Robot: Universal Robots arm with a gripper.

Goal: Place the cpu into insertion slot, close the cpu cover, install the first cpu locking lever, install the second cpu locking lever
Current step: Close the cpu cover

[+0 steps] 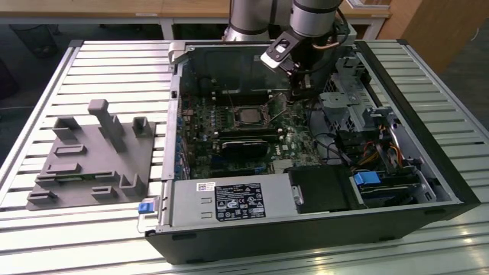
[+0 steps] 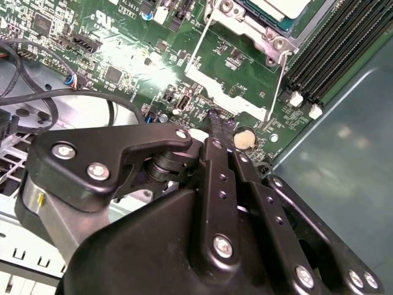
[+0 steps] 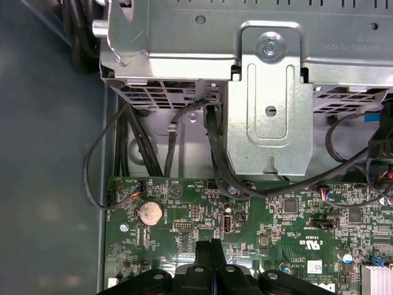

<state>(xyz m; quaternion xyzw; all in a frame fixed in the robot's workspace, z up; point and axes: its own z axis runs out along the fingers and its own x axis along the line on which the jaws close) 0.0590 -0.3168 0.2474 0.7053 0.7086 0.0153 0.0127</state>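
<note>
**Gripper pinched shut right next to the socket, cpu looking seated**

Exterior view: the open PC case (image 1: pixel 267 243) is lying flat on the slatted tabletop (image 1: pixel 114 63), toward its edge on the exterior view's right. That's putting the board face-up for the arm. The gripper (image 1: pixel 300 93) is reaching down inside, just beside the insertion slot (image 1: pixel 248 116). A grey fixture (image 1: pixel 91 154) is sitting right beside the case, near the tabletop's opposite edge.

Second wrist view: the gripper (image 2: pixel 216 121) is showing its fingers pressed together with nothing between them, and its tip is hanging near the coin battery (image 2: pixel 244 139). The cpu (image 2: pixel 279 7) is sitting in the socket with its silver top showing. Two thin wire levers (image 2: pixel 198 46) are running along the socket's sides. I can't tell if they're hooked, or if the cover is fully down.

First wrist view: the gripper (image 3: pixel 212 249) is looking just as narrow here, with its fingers meeting over the board's edge. I'm guessing a closed tip is for nudging a skinny lever, not grabbing.
</note>
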